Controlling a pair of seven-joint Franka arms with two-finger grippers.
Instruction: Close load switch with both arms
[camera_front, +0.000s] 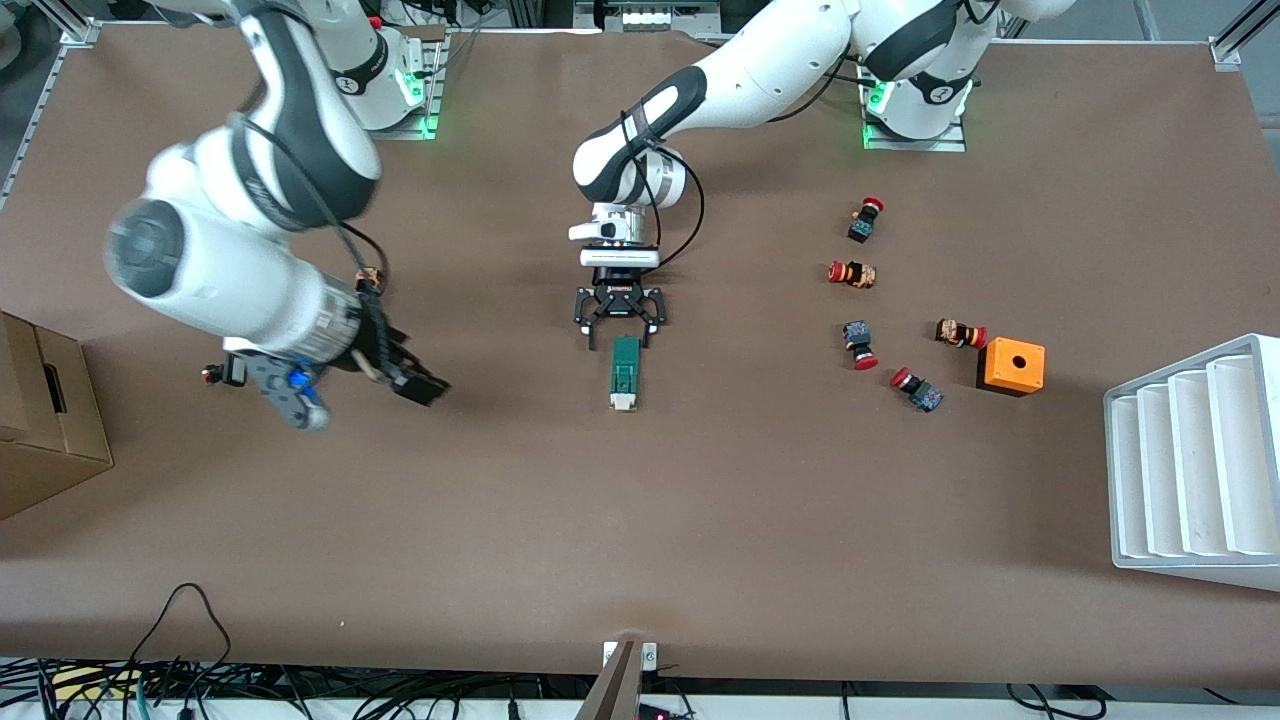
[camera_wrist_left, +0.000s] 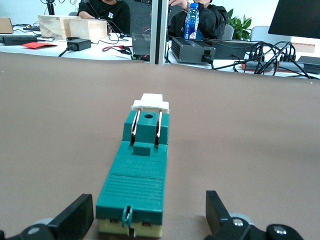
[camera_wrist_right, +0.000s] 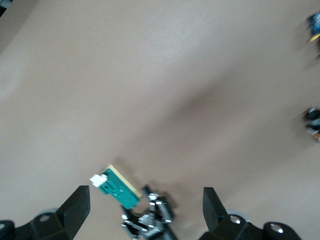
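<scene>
Load switch (camera_front: 625, 374) lies flat on the table just past your left gripper (camera_front: 620, 322), whose jaws stand spread around its near end without touching — released, I judge. Your right gripper (camera_front: 345, 385) hangs open, well off to the side. It's a narrow green block with a white end piece — levers folded down.

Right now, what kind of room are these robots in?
Probably a robotics lab: two arms work at a brown table holding a load switch. Past its edge sit seated people, power supplies and tangled cables.
</scene>
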